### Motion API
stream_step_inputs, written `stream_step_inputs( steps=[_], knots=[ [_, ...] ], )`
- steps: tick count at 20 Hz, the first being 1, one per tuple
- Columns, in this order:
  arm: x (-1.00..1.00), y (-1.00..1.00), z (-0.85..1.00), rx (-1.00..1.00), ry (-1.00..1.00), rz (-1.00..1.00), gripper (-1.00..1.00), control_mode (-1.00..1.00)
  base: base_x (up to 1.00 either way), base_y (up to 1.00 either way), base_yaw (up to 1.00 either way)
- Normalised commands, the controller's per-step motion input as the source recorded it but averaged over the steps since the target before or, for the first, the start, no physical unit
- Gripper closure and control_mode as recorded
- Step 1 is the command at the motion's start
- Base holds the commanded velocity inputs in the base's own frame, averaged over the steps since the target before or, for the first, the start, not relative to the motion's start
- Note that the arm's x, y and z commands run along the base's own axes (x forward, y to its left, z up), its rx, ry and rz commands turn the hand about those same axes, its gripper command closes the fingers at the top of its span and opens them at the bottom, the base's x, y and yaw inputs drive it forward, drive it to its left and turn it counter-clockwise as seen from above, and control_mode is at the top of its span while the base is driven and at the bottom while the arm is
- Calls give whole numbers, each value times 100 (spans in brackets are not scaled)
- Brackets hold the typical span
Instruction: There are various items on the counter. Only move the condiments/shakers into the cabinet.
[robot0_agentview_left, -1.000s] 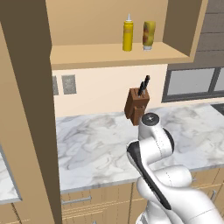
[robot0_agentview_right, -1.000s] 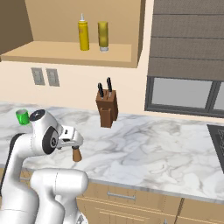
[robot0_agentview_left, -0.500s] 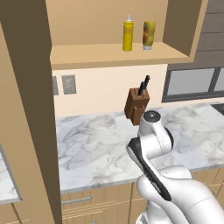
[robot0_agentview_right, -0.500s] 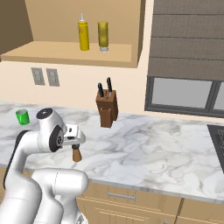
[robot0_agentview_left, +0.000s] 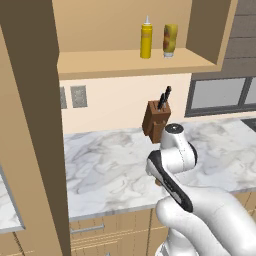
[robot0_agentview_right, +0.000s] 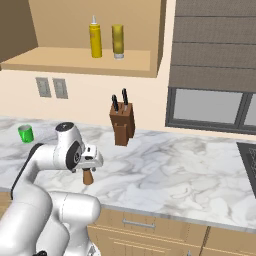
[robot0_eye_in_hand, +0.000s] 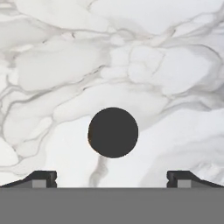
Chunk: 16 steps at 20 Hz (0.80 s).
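The tall yellow squeeze bottle (robot0_agentview_left: 146, 42) (robot0_agentview_right: 95, 40) and the yellow-orange jar (robot0_agentview_left: 170, 40) (robot0_agentview_right: 117, 41) stand side by side on the open shelf of the tan cabinet (robot0_agentview_left: 130, 62) (robot0_agentview_right: 75, 60). The small brown shaker (robot0_agentview_right: 88, 176) stands upright on the white marble counter (robot0_agentview_left: 110, 170) (robot0_agentview_right: 175, 175). My gripper (robot0_agentview_right: 90, 164) hangs right above it, pointing straight down. In the hand view the shaker's round black top (robot0_eye_in_hand: 113, 132) lies centred between my open gripper's (robot0_eye_in_hand: 112, 178) fingertips, which stand wide apart and touch nothing.
A brown knife block (robot0_agentview_left: 156, 120) (robot0_agentview_right: 122, 125) with black handles stands at the back of the counter, behind my hand. A green cup (robot0_agentview_right: 25, 133) sits far left. A dark cooktop edge (robot0_agentview_right: 248, 150) lies at the right end.
My hand has drifted a little to the right, settling over the shaker. The shaker, bottle, jar and knife block have stayed put. The jaws stay open.
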Motion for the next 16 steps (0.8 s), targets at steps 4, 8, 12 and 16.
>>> stream_step_inputs(
  steps=[4, 8, 12, 16],
  knots=[
    [21, 0, -37, 5, 11, 2, -100, -100, 0, 0, 0],
    [28, 0, -36, 4, 5, 2, -100, -100, 0, 0, 0],
    [23, 0, -31, 3, 3, 1, -100, -100, 0, 0, 0],
    [7, 0, -27, 3, 4, 2, 100, -100, 0, 0, 0]
  ],
)
